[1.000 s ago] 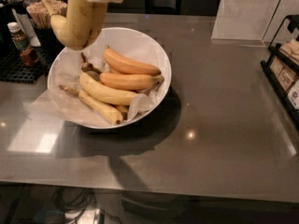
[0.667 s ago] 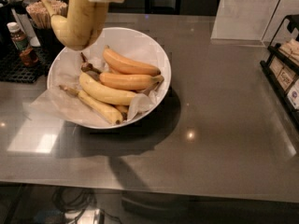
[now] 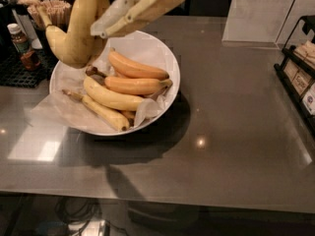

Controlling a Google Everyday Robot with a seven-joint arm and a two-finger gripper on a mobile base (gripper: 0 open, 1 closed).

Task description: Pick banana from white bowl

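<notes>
High view down at counter (image 3: pixel 236 132), jaws gripping banana (image 3: pixel 78 33) top-left, close

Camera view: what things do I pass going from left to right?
Small bottle → banana, hanging from the end effector at the top → white bowl with other bananas → black rack.

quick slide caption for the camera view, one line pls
The hand holds the pale banana in the air above the white bowl, where other bananas lie on crumpled paper.

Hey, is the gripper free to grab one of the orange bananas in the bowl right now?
Probably not: the gripper is shut on a banana held above the bowl, though the orange bananas lie uncovered.
</notes>
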